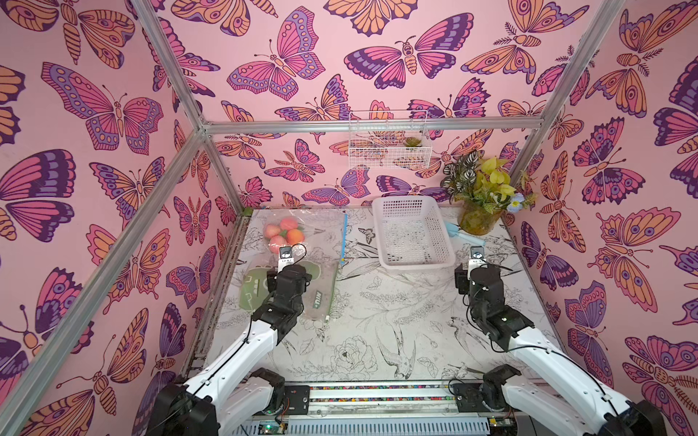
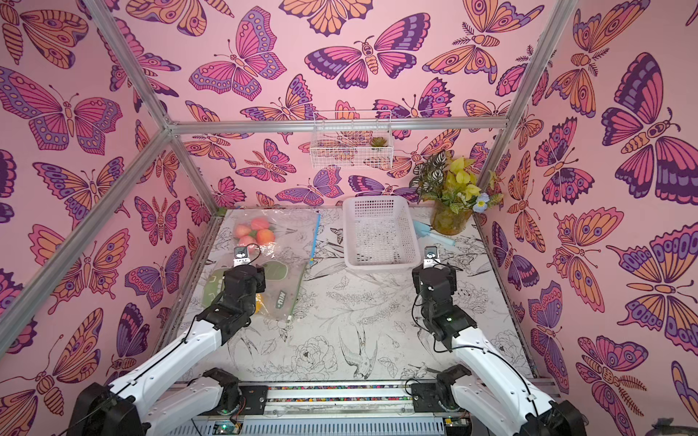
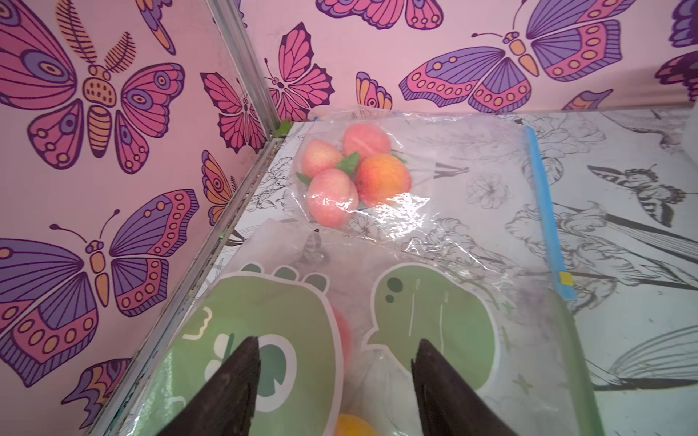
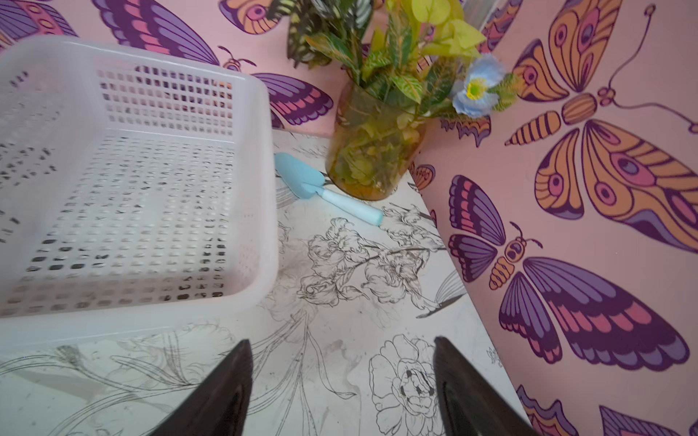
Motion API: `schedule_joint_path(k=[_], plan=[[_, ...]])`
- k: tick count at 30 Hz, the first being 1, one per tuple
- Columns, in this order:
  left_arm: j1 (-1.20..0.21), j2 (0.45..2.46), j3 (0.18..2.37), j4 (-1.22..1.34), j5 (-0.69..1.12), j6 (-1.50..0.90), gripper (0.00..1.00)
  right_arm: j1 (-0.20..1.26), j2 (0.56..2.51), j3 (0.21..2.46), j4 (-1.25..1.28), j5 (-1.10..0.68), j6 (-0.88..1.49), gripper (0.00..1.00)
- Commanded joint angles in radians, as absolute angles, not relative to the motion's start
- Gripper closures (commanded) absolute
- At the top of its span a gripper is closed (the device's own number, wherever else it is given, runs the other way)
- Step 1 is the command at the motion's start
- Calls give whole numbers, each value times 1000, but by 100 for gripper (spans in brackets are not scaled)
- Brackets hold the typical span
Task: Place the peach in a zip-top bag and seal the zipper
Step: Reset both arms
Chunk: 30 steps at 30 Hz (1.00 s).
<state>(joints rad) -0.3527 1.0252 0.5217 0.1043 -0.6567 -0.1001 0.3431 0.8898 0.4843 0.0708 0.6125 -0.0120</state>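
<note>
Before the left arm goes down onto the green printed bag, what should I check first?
1. Left gripper open, empty: ok.
2. It is above the green printed bag: ok.
3. Peach inside that bag: an orange shape shows through, cannot tell.
4. That bag sealed: cannot tell.
5. Right gripper open, empty, apart from the white basket: ok.

Both arms reach forward; left gripper (image 3: 338,341) hangs with jaws apart; right gripper (image 4: 342,339) likewise.
</note>
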Motion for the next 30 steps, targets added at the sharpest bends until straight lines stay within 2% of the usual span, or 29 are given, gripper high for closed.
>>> schedule_joint_path(k=[1,9,21,27,30], plan=[[-309,1048,473,237,-684,-53,34,281,888,451,130,573,46,24],[-194,1119,421,324,-560,-62,33,141,914,351,278,468,119,23],[-85,1242,339,609,-342,-62,2,4,1082,242,623,269,118,19],[-64,1312,299,771,-247,-35,0,-14,1155,223,763,201,87,18],[-63,1330,312,773,-216,-14,0,-19,1203,226,827,181,77,18]])
